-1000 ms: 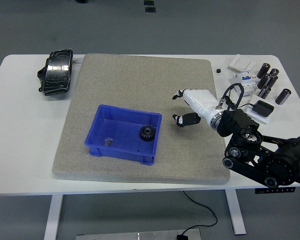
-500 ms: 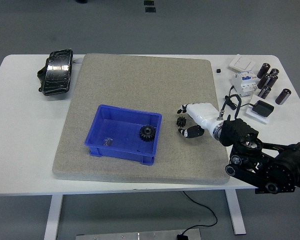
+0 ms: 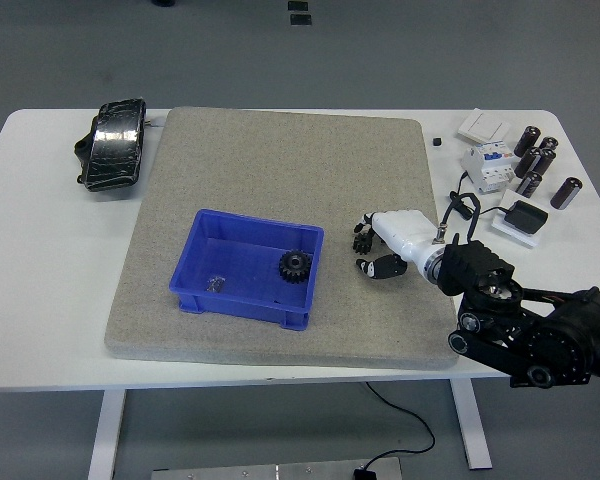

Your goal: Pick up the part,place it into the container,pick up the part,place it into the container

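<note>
A blue container (image 3: 205, 262) stands on the grey mat (image 3: 270, 160), left of centre. Inside it lie a black gear (image 3: 295, 265) and a small silvery piece (image 3: 216, 283). A smaller black gear (image 3: 361, 243) rests on the mat just right of the container. My right hand (image 3: 368, 247), white with black fingers, reaches in from the lower right and is down on this small gear. Its fingers curl around the gear from above and below and partly cover it.
A black glossy object (image 3: 113, 145) lies at the table's back left. At the back right stand several black cylinders (image 3: 536, 160), a white breaker (image 3: 486, 165), a white switch (image 3: 480, 125) and a black adapter (image 3: 526, 217).
My right hand has dropped toward the mat and slid toward the front and slightly right onto the small gear, and its fingers have closed in around it. The container and its contents have not moved.
</note>
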`<control>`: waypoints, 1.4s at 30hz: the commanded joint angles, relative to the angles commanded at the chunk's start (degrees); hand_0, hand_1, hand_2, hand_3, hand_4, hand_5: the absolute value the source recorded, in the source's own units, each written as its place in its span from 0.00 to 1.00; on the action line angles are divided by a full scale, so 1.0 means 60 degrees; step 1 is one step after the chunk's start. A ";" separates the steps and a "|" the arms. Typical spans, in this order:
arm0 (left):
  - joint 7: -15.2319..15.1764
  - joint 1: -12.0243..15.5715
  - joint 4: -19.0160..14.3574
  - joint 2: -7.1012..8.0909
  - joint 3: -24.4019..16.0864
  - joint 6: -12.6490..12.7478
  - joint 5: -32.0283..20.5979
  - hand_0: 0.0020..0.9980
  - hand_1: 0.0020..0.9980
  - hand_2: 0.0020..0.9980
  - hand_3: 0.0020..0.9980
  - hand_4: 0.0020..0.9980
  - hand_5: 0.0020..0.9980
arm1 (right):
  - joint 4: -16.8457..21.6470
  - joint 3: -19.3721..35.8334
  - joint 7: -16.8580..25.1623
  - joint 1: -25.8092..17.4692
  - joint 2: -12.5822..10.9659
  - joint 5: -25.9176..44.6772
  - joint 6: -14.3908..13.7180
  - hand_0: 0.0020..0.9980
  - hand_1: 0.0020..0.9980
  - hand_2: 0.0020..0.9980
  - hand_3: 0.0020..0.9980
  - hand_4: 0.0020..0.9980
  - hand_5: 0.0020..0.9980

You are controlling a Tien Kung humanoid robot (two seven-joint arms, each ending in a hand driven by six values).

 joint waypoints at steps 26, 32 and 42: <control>-0.0163 0.0057 -0.0004 0.0032 0.0074 0.0075 -0.0243 0.68 0.67 0.60 0.56 0.49 0.46 | -0.0004 0.0028 0.0071 -0.0100 0.0004 0.0116 -0.0388 0.44 0.54 0.51 0.69 0.41 0.00; -0.0180 0.0056 -0.0002 0.0037 0.0096 0.0081 -0.0291 0.68 0.67 0.60 0.56 0.49 0.47 | -0.0019 0.0072 0.0118 -0.0124 0.0012 0.0281 -0.0399 0.45 0.54 0.51 0.69 0.41 0.00; -0.0199 0.0053 0.0003 0.0024 0.0092 0.0096 -0.0315 0.68 0.67 0.61 0.57 0.51 0.51 | 0.0265 0.0751 0.0135 -0.0276 -0.0143 0.0202 -0.0499 0.45 0.55 0.51 0.69 0.42 0.00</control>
